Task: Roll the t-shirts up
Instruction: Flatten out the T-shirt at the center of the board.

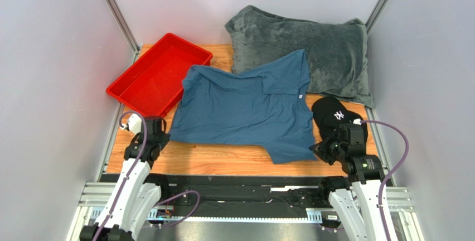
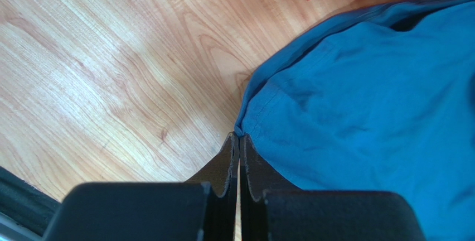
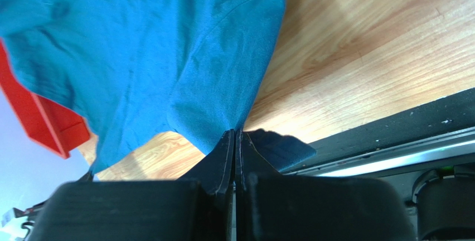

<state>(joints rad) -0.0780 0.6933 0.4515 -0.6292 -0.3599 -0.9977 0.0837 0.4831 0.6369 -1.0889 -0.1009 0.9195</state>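
While both arms sit clamped on the near edge of the plain teal-blue cotton t-shirt [image 1: 245, 107], nothing's rolled yet, so I'd say this is the very start of the job. The shirt is spread mostly flat across the middle of the top view on the wooden tabletop [image 1: 223, 165]. Its upper right part laps onto the fuzzy grey plush pillow [image 1: 318, 51], and its upper left edge is right by the red plastic tray [image 1: 159, 76]. A black baseball cap [image 1: 331, 112] sits just beside its right edge.

Left gripper [image 2: 240, 140]: jaws fully together, and in its wrist view they've only got the very tip of the hem corner, at the shirt's lower left. Right gripper [image 3: 235, 138]: also fully together, but with a better bite on the lower right corner, and a bit of cloth pokes out past the fingers.

What worries me is that the skinny left pinch could slip out as soon as there's tension, and then the roll goes lopsided. The part on the pillow might snag on the plush and drag it along. The right arm is also near the cap, so a wide swing could knock it.
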